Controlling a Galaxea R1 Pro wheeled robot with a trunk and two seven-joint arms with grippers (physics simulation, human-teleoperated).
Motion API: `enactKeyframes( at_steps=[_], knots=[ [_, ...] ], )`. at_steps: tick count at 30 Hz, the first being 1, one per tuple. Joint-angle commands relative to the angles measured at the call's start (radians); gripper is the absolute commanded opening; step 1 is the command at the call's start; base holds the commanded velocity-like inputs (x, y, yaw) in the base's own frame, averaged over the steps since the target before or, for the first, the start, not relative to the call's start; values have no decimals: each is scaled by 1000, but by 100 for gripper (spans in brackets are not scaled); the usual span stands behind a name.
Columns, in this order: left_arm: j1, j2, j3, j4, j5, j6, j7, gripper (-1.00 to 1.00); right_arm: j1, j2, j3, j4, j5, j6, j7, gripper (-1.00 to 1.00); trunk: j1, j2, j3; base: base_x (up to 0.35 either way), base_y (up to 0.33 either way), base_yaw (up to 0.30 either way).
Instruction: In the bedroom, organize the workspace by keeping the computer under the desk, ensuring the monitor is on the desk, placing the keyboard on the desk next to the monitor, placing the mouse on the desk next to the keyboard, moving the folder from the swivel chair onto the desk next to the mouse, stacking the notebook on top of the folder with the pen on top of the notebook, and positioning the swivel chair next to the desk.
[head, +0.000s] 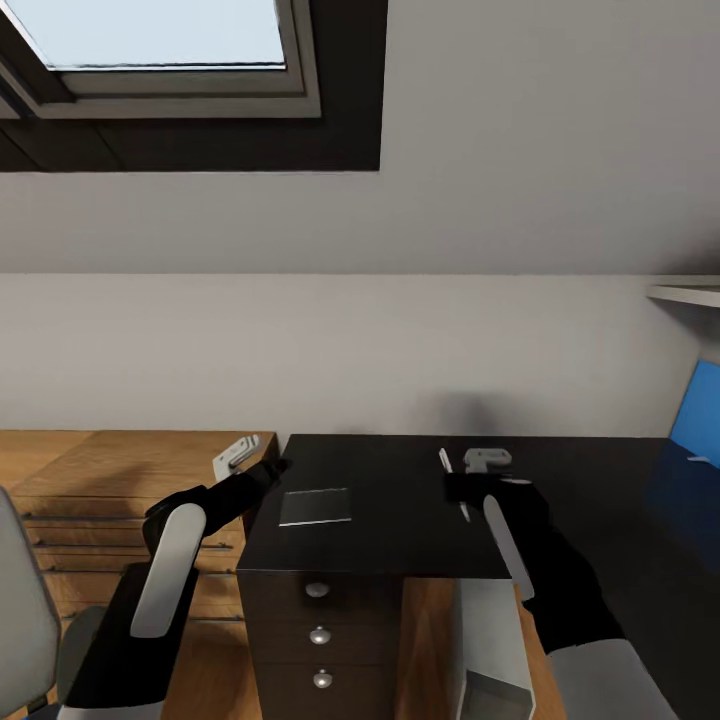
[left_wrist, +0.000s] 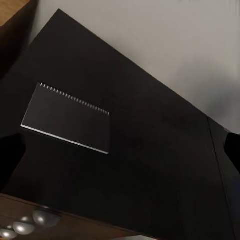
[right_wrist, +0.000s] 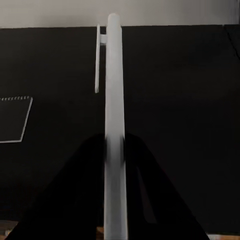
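A white pen (right_wrist: 114, 100) runs straight out between the dark fingers (right_wrist: 85, 190) of my right gripper (head: 462, 487), which is shut on it above the middle of the black desk (head: 400, 540). The pen (head: 446, 460) hangs over the desk top. A dark spiral notebook (head: 315, 506) lies flat on the desk's left part, and both wrist views catch the notebook (left_wrist: 67, 117) (right_wrist: 14, 120). My left gripper (head: 274, 466) hovers open at the desk's left edge, just left of the notebook, holding nothing. The grey computer case (head: 490, 640) stands under the desk.
Three round-knobbed drawers (head: 319, 634) sit under the desk's left side. A wooden dresser (head: 100, 480) adjoins the desk on the left. The grey swivel chair back (head: 25, 600) is at the left edge. A blue panel (head: 696, 420) stands at the far right.
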Motion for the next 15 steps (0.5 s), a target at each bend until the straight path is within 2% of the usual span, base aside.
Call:
enactKeyframes(
  at_steps=[1,2,3,5,8,9,12,15],
  knots=[
    [-1,-1,13,-1,11,1,10,100,-4,0,3,54,-12,-58,-8,-100,0,-1,-1,0,0,0],
    [-1,-1,20,-1,11,1,10,100,-7,1,4,88,-11,-84,-8,-100,0,-1,-1,0,0,0],
    [-1,-1,28,-1,12,1,10,100,-24,1,6,165,-11,-124,-7,-100,0,-1,-1,0,0,0],
    [-4,-1,36,-1,11,5,11,100,-90,1,6,330,-12,-167,-5,-100,0,-1,-1,0,0,0],
    [-4,-1,40,-1,12,10,9,100,-133,1,6,463,-13,-206,-4,-100,0,-1,-1,0,0,0],
    [-3,-1,45,-1,12,14,5,100,-174,3,7,588,-11,-267,-4,-100,0,-1,-1,0,0,0],
    [-2,-1,46,-1,12,16,3,100,-229,3,7,724,-11,-298,-4,-100,0,-1,-1,0,0,0],
    [-1,-1,47,-1,12,16,2,100,-257,4,6,804,-11,-325,-4,-100,0,-1,-1,0,0,0]
  ],
)
